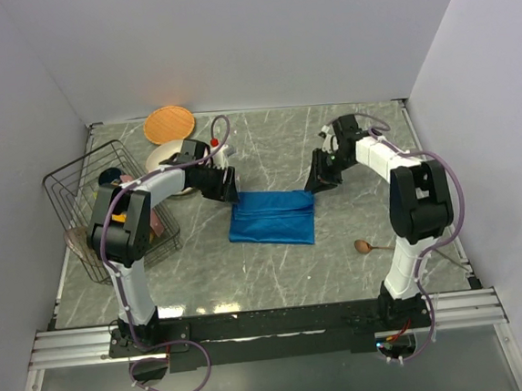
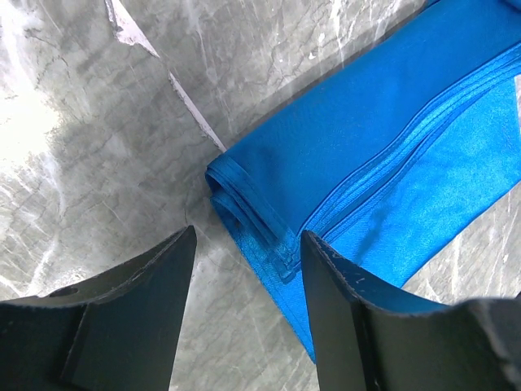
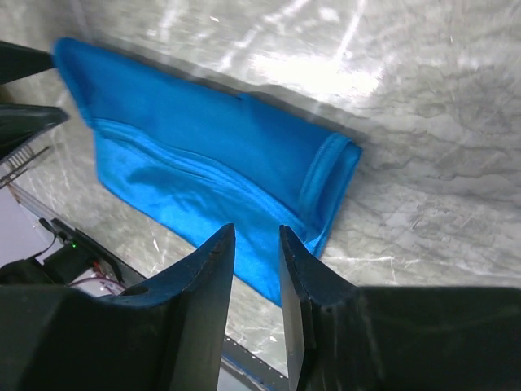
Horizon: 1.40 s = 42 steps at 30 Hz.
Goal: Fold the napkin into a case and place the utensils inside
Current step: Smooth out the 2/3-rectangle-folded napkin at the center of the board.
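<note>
The bright blue napkin [image 1: 272,217] lies folded into a layered rectangle in the middle of the marble table, also seen in the left wrist view [image 2: 383,138] and the right wrist view [image 3: 212,155]. My left gripper [image 1: 230,191] hovers over its far-left corner, jaws open [image 2: 248,234], and the stacked hems of that corner show between the fingers. My right gripper [image 1: 319,181] hangs by the far-right corner, open [image 3: 256,229] with a narrow gap and nothing in it. A brown wooden spoon [image 1: 375,248], one of the utensils, lies to the right of the napkin.
A dark wire basket [image 1: 87,188] stands at the left with a pink item inside. An orange plate [image 1: 168,123] and a white dish [image 1: 162,157] sit at the back left. White walls close the table on three sides.
</note>
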Each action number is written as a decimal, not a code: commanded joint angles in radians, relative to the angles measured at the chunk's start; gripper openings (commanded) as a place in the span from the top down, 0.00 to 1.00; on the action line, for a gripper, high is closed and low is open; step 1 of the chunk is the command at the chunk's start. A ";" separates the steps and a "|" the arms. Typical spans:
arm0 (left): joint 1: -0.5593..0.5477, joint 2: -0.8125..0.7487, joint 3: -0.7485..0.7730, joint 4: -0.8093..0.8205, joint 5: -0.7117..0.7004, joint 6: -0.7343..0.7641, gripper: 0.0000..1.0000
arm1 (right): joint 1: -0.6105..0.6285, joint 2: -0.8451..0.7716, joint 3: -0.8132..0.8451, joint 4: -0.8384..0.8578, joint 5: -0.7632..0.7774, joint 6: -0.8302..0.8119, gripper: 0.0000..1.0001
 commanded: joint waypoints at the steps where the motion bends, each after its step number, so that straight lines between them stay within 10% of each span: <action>1: 0.001 0.004 0.045 -0.003 0.006 -0.014 0.40 | -0.011 -0.066 0.042 -0.006 0.048 -0.014 0.64; 13: 0.001 0.030 0.060 -0.031 0.014 -0.017 0.41 | -0.014 0.031 0.021 0.031 0.054 0.029 0.59; 42: -0.004 0.007 0.043 -0.015 0.066 -0.040 0.57 | -0.014 0.074 -0.018 0.015 0.042 0.032 0.89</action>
